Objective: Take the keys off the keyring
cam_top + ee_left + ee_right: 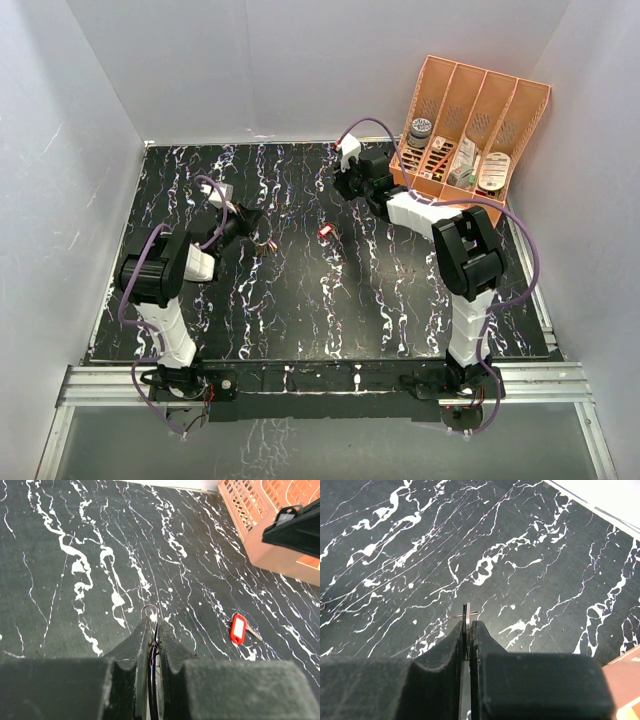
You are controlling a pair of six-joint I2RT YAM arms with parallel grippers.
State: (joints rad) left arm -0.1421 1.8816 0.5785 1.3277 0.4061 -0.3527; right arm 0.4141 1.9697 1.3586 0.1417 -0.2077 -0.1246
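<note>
My left gripper (154,625) is shut on the keyring (150,611). A thin silver wire loop of the ring sticks out past the tips, just above the table. In the top view, small dull keys (265,243) hang at the left gripper (250,226). A red-headed key (238,628) lies loose on the table to the right, and also shows in the top view (325,232). My right gripper (469,622) is shut on a flat metal key (467,611) held edge-on, with a thin wire crossing its tip. The right gripper (346,188) is at the far middle of the table.
An orange divided organiser (470,125) with small items leans at the back right, close to the right arm, and its corner shows in the left wrist view (255,520). White walls surround the black marbled table (300,310).
</note>
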